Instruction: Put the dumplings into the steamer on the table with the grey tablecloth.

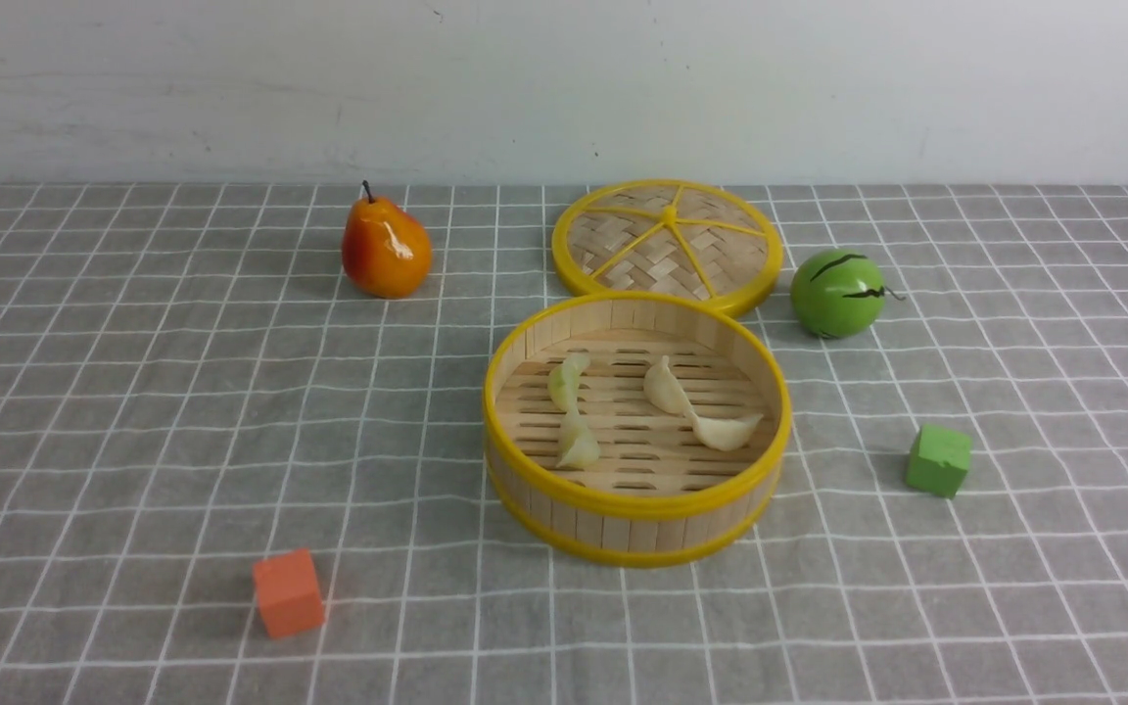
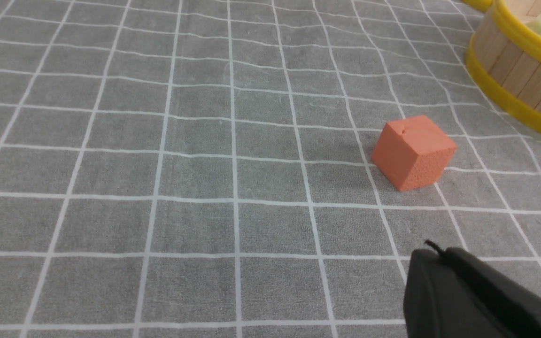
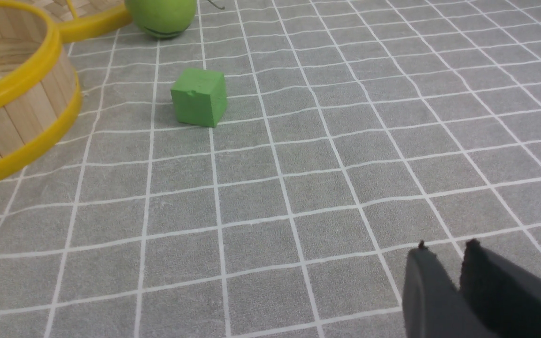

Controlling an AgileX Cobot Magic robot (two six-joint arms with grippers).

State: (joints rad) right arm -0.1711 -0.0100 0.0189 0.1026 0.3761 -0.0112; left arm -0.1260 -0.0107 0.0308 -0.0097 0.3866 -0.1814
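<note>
Scanning the front view first: the steamer (image 1: 637, 428) sits mid-bench on the grey tablecloth (image 1: 133, 392), open, and I count four dumplings (image 1: 657, 411) on its slat floor, two pale green on the left half, two cream-white on the right. I see no dumpling anywhere on the cloth. Its woven lid (image 1: 667, 245) lies flat just behind it, touching or nearly touching the rim. A pear (image 1: 386, 249) stands back left, a green ball (image 1: 837, 293) back right, an orange cube (image 1: 289, 592) front left and a green cube (image 1: 939, 460) to the right. Neither arm shows here.

Over to the left wrist view: the left gripper (image 2: 439, 256) pokes in as one dark mass, jaws closed with nothing between them. The orange cube lies ahead, apart from it, and a slice of the steamer wall sits at the edge.

Right wrist view now: the right gripper (image 3: 444, 258) has its jaws narrowly parted, a thin gap, nothing in them. The green cube and the steamer wall are well ahead.

My read: loading looks finished, with both arms pulled clear. Nothing left that I can spot.
</note>
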